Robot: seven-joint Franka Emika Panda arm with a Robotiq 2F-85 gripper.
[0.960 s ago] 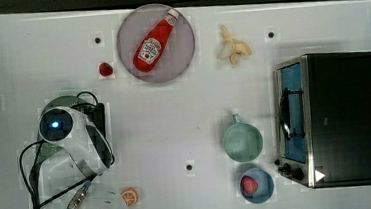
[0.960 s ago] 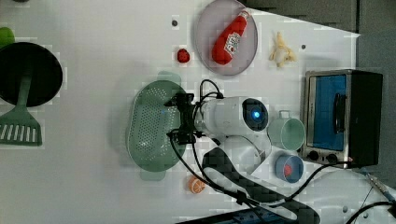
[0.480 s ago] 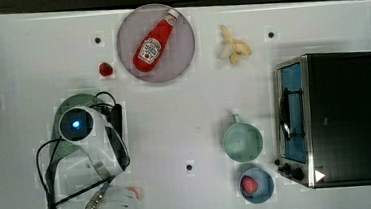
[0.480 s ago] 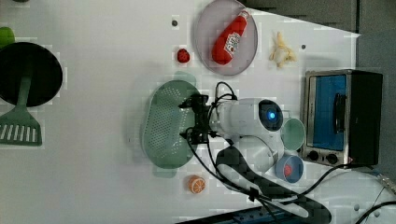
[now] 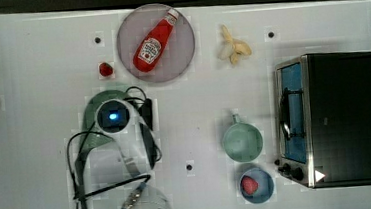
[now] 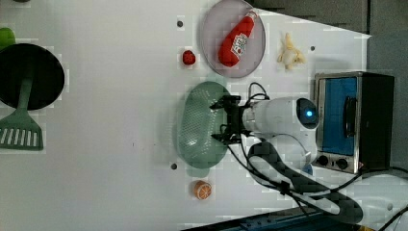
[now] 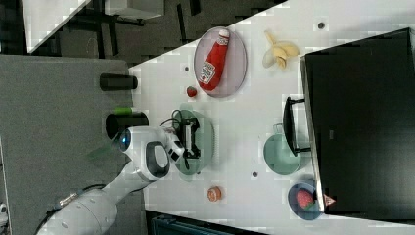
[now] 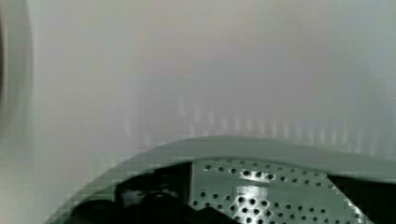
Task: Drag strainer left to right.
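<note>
**Gripper set inside the strainer at mid-table**

We see a white table (image 5: 36,146) crowded on several sides. In the top view, a grey plate (image 5: 185,59) sits near the top edge with a red ketchup bottle (image 5: 154,40) lying on it, and a small strawberry (image 5: 105,69) lies just beside the plate on the top view's left. A peeled banana (image 5: 233,48) lies to the top view's right of the plate. A toaster oven (image 5: 332,119) takes up the top view's right side. Between the strainer and the oven stands a mint mug (image 5: 242,142), empty as far as we can tell, and below it a blue bowl (image 5: 266,192) holds a red fruit (image 5: 250,184). In the left view, an orange half (image 6: 203,190) lies just below the strainer, and a dark pan (image 6: 29,74) and a green spatula (image 6: 21,130) lie overlapping at the left view's left.

The strainer (image 6: 195,125) rests on the table below the plate, near the strawberry; in the top view the arm covers most of it. It is a pale mint-green oblong basket with rounded ends, and the wrist view shows its rim and rows of tiny holes (image 8: 261,191).

Our gripper (image 6: 226,120) reaches into the strainer at the left view's right rim. Its fingers stand spread wide; we cannot tell whether they press on the wall.
</note>
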